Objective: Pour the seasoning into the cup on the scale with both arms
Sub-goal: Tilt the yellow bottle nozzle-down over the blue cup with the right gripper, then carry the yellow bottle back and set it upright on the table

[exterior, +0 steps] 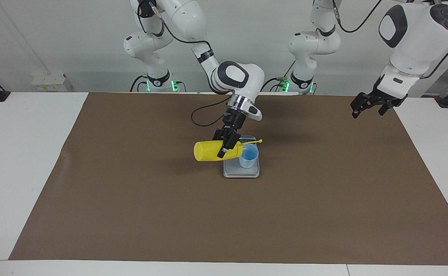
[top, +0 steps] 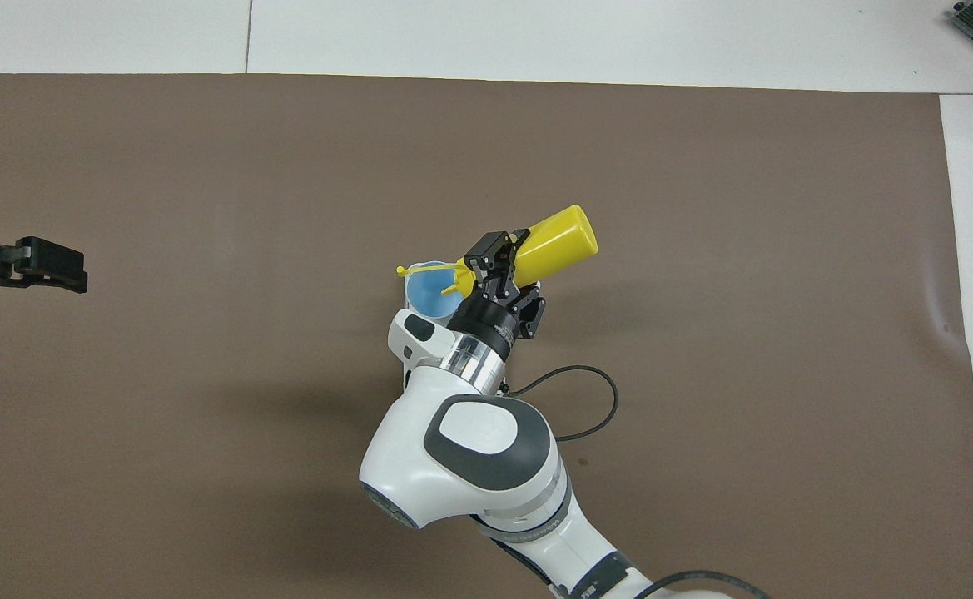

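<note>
My right gripper is shut on the yellow seasoning bottle and holds it tipped almost level. The bottle's nozzle points over the rim of the light-blue cup, and its cap strap hangs out over the cup. The cup stands on the silver-grey scale at the middle of the mat. In the overhead view the right gripper grips the bottle near its nozzle, beside the cup; the arm hides most of the scale. My left gripper waits open and empty, raised over the mat's edge at the left arm's end; it also shows in the overhead view.
A brown mat covers most of the white table. A black cable loops from the right arm's wrist over the mat, nearer to the robots than the scale.
</note>
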### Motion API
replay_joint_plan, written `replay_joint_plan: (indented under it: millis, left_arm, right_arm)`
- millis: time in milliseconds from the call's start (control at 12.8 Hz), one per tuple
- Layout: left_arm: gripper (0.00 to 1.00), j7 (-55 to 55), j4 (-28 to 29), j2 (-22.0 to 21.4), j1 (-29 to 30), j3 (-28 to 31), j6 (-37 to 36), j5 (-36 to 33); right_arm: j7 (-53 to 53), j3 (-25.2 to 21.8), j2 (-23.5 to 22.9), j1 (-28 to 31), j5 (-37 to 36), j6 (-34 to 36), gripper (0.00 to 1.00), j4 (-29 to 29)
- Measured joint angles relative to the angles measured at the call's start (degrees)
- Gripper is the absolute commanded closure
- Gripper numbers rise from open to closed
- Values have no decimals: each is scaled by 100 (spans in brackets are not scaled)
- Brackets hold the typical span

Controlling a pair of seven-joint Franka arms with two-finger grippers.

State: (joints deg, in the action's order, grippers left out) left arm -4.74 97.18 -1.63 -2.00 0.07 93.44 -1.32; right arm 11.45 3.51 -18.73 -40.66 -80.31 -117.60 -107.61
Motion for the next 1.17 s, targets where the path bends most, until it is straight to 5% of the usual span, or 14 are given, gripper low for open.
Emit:
replay_joint_plan:
  millis: [624, 1171]
  left_arm:
    - [0, 0, 0, 0, 0, 0, 0, 0]
    - [0, 0, 0, 0, 0, 1, 0, 0]
  right_arm:
    - [-544, -1, 81, -19, 107, 40, 80, -68]
    - [-588, -3, 711, 416, 2049, -513, 81, -27]
